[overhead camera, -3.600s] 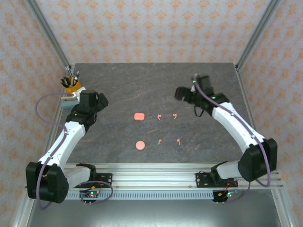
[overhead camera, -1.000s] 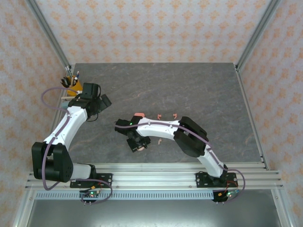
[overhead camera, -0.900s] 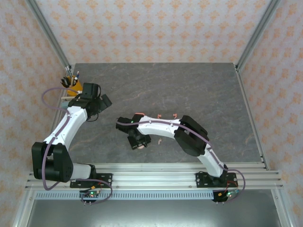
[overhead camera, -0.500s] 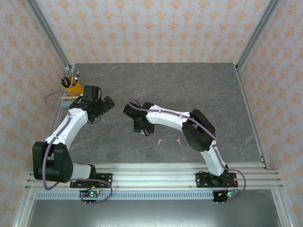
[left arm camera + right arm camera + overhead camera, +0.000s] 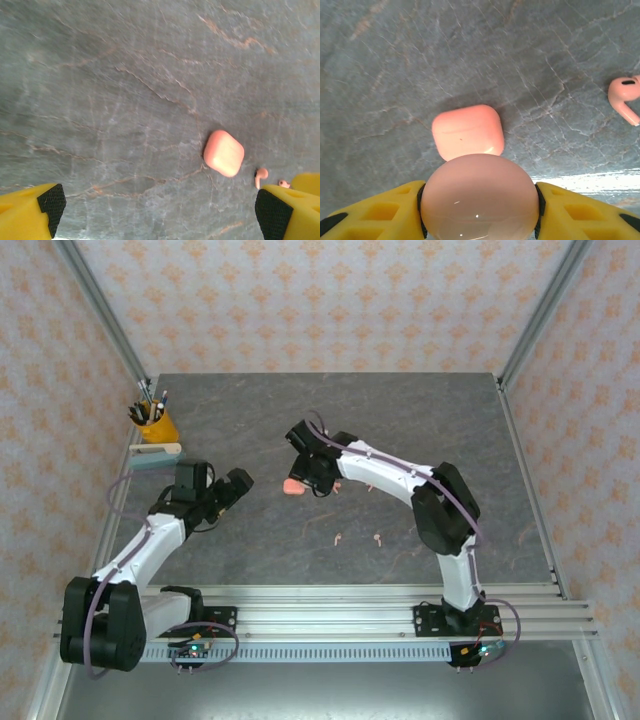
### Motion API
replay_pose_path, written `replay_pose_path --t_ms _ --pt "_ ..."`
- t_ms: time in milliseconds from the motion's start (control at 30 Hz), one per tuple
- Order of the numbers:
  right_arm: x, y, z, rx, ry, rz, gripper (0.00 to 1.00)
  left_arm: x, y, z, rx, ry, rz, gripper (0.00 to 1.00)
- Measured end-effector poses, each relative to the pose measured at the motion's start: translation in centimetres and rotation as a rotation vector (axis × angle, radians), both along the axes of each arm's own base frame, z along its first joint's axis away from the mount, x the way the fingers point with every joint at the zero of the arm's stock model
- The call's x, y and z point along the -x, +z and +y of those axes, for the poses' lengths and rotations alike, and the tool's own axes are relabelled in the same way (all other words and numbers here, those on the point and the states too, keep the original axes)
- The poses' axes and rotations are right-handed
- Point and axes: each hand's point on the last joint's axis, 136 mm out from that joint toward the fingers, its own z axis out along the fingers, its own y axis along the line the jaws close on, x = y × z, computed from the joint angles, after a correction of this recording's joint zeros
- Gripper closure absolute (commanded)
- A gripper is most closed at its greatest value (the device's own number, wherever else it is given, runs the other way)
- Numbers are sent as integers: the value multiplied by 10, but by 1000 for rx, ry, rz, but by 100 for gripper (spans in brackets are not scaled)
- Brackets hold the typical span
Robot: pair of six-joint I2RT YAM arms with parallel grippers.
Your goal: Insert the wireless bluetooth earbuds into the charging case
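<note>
My right gripper (image 5: 480,212) is shut on a round, glossy pink charging case (image 5: 480,197) and holds it just above the table. A square pink charging case (image 5: 467,131) lies closed right beyond it, also seen as the square case (image 5: 292,486) and the square case (image 5: 223,153). In the top view the right gripper (image 5: 312,470) hovers at that case. One pale-pink earbud (image 5: 625,97) lies to the right. Two more earbuds (image 5: 338,538) (image 5: 378,538) lie nearer the front. My left gripper (image 5: 235,485) stands open and empty, left of the square case, its yellow fingers (image 5: 35,212) wide apart.
A yellow cup of pens (image 5: 152,423) and a pale block (image 5: 153,457) sit at the table's left edge. Two small earbuds (image 5: 260,176) (image 5: 283,183) lie beside the left gripper's right finger. Metal frame posts rise at both back corners.
My right gripper lifted the round case from the front of the table and carried it back to the square case. My left gripper swung forward and right, toward the middle.
</note>
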Motion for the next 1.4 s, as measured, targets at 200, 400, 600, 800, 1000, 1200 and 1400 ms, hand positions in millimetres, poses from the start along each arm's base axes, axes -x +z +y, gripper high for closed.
replay_pose_path --t_ms 200,400,600,800,1000,1200,1400 --pt "-9 13 1 -83 -22 -23 49 0 1 -36 36 -110 -101 0" --pt "-19 26 5 -172 -44 -26 49 -5 16 -63 70 -191 -235 1" --pt "-28 42 9 -271 -80 -17 49 -11 45 -79 73 -238 -370 3" --pt "-32 57 15 -365 -109 1 49 -16 58 -85 52 -260 -430 8" --pt "-33 76 22 -455 -131 10 49 -30 77 -91 51 -266 -481 15" --pt "-34 89 25 -515 -153 14 49 -42 94 -105 52 -300 -525 21" --pt "-34 92 28 -556 -168 29 49 -54 102 -113 57 -307 -543 28"
